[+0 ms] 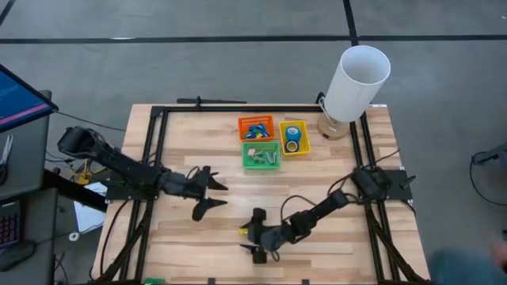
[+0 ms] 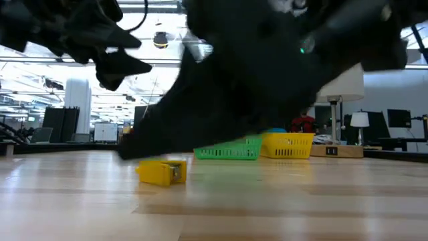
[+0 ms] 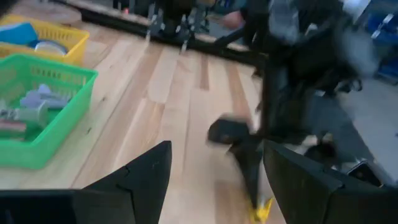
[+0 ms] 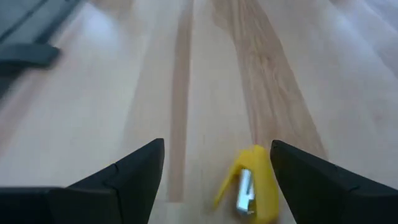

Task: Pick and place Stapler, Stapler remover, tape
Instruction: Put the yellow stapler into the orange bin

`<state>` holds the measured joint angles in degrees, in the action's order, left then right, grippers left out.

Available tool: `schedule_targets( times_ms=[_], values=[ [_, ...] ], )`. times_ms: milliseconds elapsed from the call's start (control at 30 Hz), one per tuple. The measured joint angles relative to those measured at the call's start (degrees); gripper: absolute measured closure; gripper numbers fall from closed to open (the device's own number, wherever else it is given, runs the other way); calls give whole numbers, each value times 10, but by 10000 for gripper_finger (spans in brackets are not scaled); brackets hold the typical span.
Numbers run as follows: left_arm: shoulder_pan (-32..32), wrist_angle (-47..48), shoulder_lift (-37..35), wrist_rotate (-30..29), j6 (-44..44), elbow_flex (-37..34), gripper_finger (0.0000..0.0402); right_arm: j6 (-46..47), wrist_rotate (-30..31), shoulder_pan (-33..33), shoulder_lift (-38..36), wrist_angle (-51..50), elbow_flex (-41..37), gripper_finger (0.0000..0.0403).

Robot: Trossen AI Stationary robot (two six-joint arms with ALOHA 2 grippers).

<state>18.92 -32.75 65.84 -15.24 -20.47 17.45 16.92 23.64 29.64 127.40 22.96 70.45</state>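
The yellow stapler (image 4: 249,185) remover lies on the bare wooden table (image 1: 198,237) near its front edge, between the spread fingers of the right gripper (image 1: 257,235), which hangs low over it, holding nothing. The left gripper (image 1: 212,193) hovers well to the left, its fingers also released and empty. Further back stand three small baskets: the orange basket (image 1: 256,127), the green basket (image 1: 261,156), and the yellow basket (image 1: 294,138) holding blue tape (image 1: 292,133). A white lamp (image 1: 355,83) stands in the far right corner.
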Motion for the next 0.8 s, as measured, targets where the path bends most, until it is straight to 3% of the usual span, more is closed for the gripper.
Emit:
schedule_targets(
  times_ms=[233,400,533,733,800],
  values=[
    [26,-39,21,-23,-27,0,159,36,28,-3,61,-39,49,117],
    [32,-38,48,-24,-54,0,159,46,42,-2,61,-62,53,130],
    [36,-39,78,-23,-58,0,162,45,43,-3,46,-80,52,193],
    [60,-45,108,4,-65,0,163,-9,45,-8,-2,-168,46,359],
    [78,-43,109,18,-65,0,162,-32,48,-17,-27,-206,43,356]
  ],
)
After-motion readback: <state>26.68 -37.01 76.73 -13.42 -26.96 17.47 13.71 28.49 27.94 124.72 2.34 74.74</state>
